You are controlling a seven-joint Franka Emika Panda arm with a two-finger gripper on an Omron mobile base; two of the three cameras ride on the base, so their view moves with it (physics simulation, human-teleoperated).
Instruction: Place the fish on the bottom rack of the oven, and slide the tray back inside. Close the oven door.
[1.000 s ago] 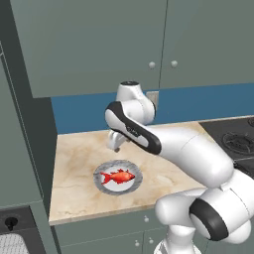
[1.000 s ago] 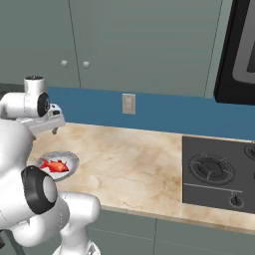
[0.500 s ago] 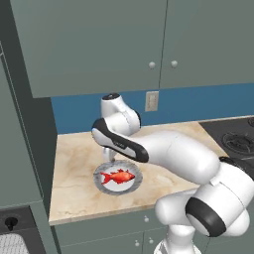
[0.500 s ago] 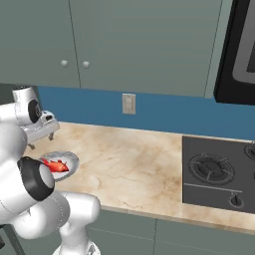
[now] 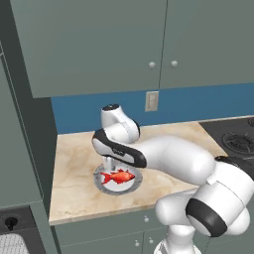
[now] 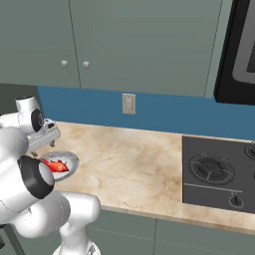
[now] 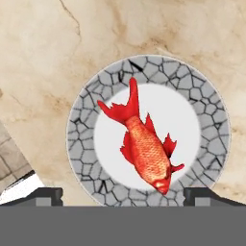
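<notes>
Two dark fingertips of the white arm's gripper stand spread as wide as they go, one at each lower side of the hand view, grasping and touching nothing. Between and beyond them lies the small red-orange fish, centred on a round grey plate with a cracked-stone rim; the plate rests on the beige marbled counter. Compared with one second ago, the hand has swung leftward to sit directly over the plate. The left base view shows the fish below the arm's wrist, near the counter's left end. The right base view adds a black gas hob set into the counter far to the right.
</notes>
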